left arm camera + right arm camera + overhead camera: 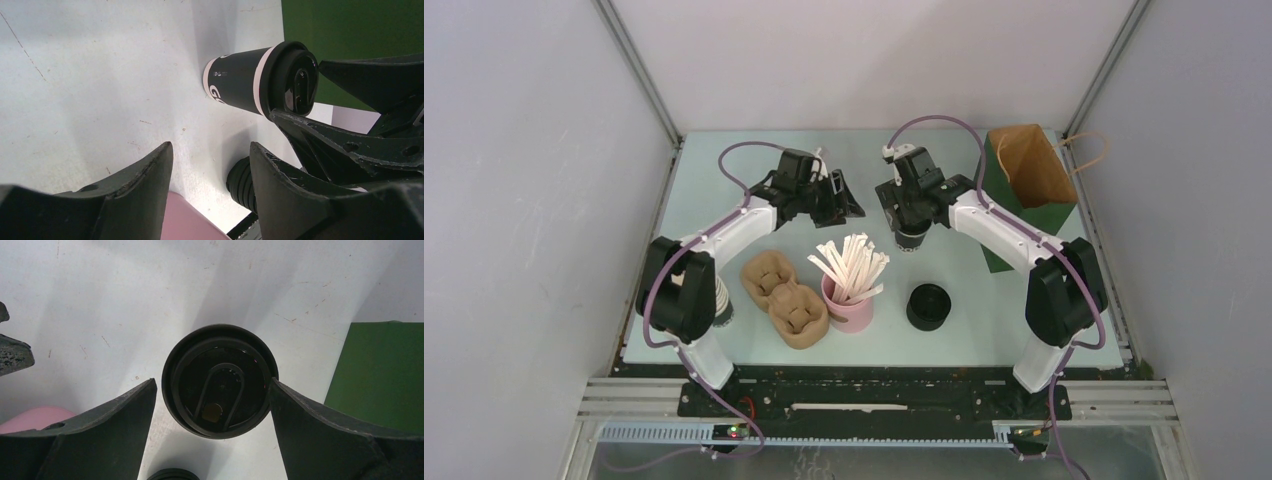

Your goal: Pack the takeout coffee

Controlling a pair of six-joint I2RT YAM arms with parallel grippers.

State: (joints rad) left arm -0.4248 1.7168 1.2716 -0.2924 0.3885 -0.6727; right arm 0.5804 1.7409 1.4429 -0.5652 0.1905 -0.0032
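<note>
Takeout coffee [913, 240] stands upright on the surface [984, 320] in the top view, toward the far middle, lid on, with the right gripper [911, 224] directly above it. The open green bag [1029, 190] waits just to that arm's outer side, so this reads as the approach for a lift into the bag. The left gripper [842, 200] hangs near, to the cup's left, and looks parked out of the way. Nearer the bases lie the cardboard carrier [784, 298], the pink straw holder [849, 310] and the lid stack [928, 306], all apart from the cup.

From the left wrist, the left gripper's fingers stand apart with only bare surface between them, so it holds nothing. Beyond them the takeout coffee [245, 82] shows its side and lid, and the right gripper's fingers reach in on either side of the lid.

From the right wrist, the camera looks straight down on the lid, which is centred between the two fingers. The jaws are spread, astride the cup. A sliver of surface shows between one finger and the rim, while the other tip meets the rim's outline, and I cannot tell whether it touches. Nothing is clamped, I judge. Centring like this lets both pads close evenly, so the light cup would not tip.
</note>
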